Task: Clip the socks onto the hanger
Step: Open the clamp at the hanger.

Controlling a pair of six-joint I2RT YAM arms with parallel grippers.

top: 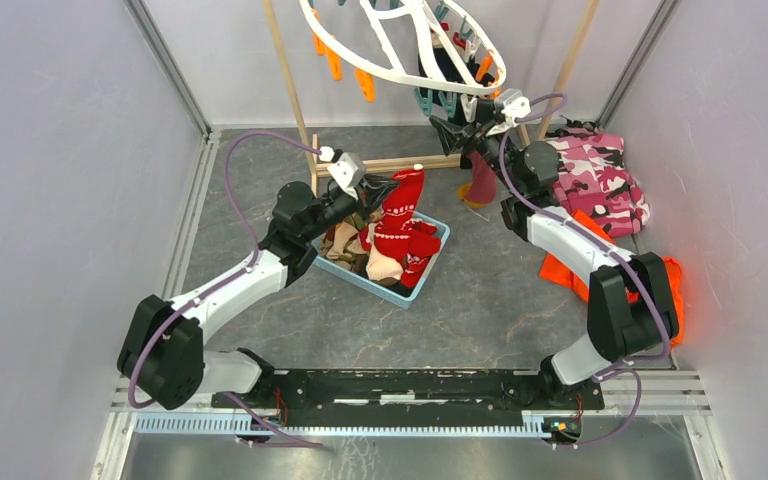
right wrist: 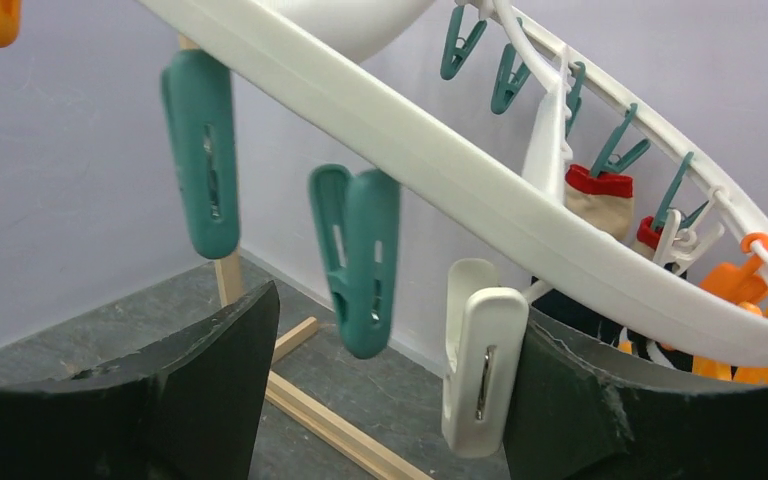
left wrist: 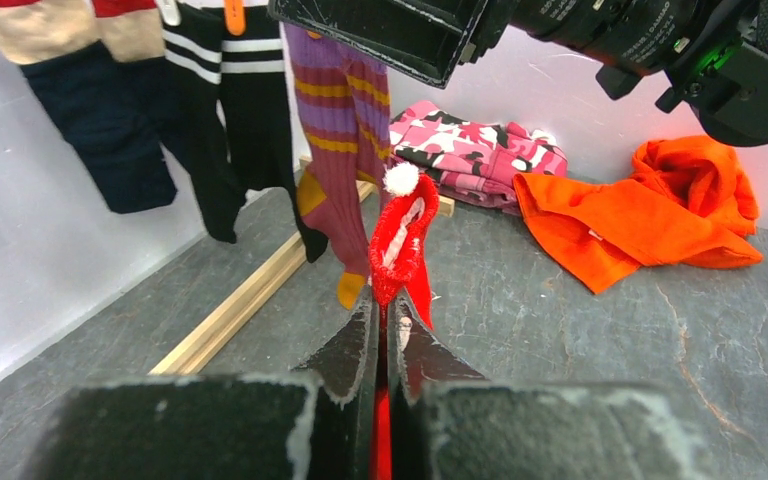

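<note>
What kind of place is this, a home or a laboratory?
Probably a robot test cell, not a home: grey walls box in the table, and a white clip hanger hangs by a wooden rack.

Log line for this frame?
left hand shut on red sock | right hand open around white clip | hanger holds clipped socks

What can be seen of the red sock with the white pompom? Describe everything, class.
This soft red fabric sock, marked with white and tipped by a white pompom, looks knitted and limp. The left tool is shut on it, both dark fingers pinching the fabric, and the pompom end juts beyond them. It is held over the light blue plastic basket; whether it touches the socks there is unclear.
</note>
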